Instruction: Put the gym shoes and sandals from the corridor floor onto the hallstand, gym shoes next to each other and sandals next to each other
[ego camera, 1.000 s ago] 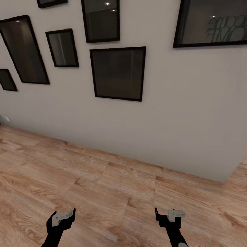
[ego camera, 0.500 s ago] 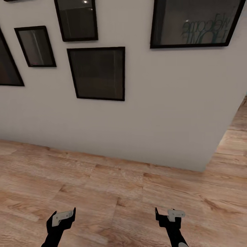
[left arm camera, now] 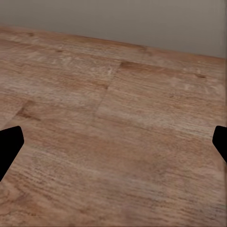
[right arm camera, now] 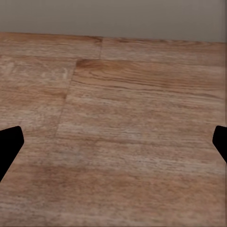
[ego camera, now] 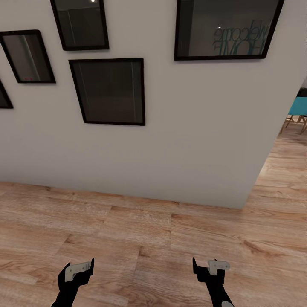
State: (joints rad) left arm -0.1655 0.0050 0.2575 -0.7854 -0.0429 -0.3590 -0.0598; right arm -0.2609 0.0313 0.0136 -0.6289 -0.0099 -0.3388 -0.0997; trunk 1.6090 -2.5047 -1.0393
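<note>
The left gripper [ego camera: 79, 269] and right gripper [ego camera: 209, 266] sit low in the frame over the wooden floor [ego camera: 140, 238], each with fingers spread wide and empty. A white wall [ego camera: 192, 140] with black picture frames [ego camera: 108, 91] occupies the upper frame; a teal chair [ego camera: 297, 108] appears at the right edge.

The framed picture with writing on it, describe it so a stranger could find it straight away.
Start at the white wall above the wood floor. Among its black-framed pictures, go to the widest one, highest up near the wall's right corner. That frame alone shows teal lettering, mirrored.
</note>
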